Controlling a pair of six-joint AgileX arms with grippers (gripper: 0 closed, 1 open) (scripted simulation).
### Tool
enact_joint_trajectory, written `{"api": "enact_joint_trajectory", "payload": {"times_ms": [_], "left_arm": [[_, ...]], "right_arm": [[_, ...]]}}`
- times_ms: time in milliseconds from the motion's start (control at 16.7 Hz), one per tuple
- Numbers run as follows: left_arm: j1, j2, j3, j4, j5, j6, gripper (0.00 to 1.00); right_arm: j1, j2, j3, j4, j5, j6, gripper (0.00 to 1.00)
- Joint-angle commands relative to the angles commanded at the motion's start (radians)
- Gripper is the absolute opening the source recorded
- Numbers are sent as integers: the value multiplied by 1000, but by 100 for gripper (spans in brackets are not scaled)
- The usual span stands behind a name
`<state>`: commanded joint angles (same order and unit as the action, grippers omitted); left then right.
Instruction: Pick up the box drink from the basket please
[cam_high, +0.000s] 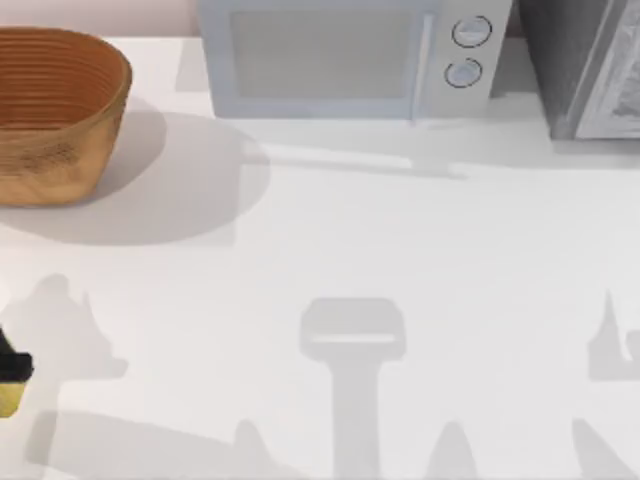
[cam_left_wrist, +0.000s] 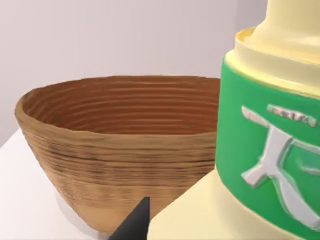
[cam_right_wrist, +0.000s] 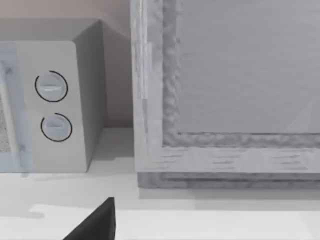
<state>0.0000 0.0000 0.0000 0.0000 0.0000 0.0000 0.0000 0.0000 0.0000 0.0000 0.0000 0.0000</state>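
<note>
The box drink (cam_left_wrist: 260, 150) is pale yellow-cream with a green band bearing a silver mark, and it stands very close in the left wrist view. My left gripper (cam_high: 10, 368) is at the table's left edge, shut on the box drink (cam_high: 8, 400). One of its dark fingertips (cam_left_wrist: 134, 225) shows beside the carton. The basket (cam_high: 50, 110), a round orange-brown wicker bowl, stands at the back left, apart from the drink. In the left wrist view the basket (cam_left_wrist: 115, 150) lies just beyond the carton, and its inside looks bare. One dark fingertip (cam_right_wrist: 97, 222) of my right gripper points toward the back right.
A white microwave (cam_high: 340, 55) with two round knobs stands at the back centre. A grey framed cabinet (cam_high: 585, 65) is at the back right. The white table (cam_high: 400, 250) stretches between the basket and the front edge.
</note>
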Motion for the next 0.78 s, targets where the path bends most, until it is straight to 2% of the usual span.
{"api": "enact_joint_trajectory", "payload": {"times_ms": [360,780], "left_arm": [[5,17,6,14,-12,5,0],[30,299,53,255,-215,11,0]], "right_arm": [[0,0,0,0,0,0,100],[0,0,0,0,0,0,100]]}}
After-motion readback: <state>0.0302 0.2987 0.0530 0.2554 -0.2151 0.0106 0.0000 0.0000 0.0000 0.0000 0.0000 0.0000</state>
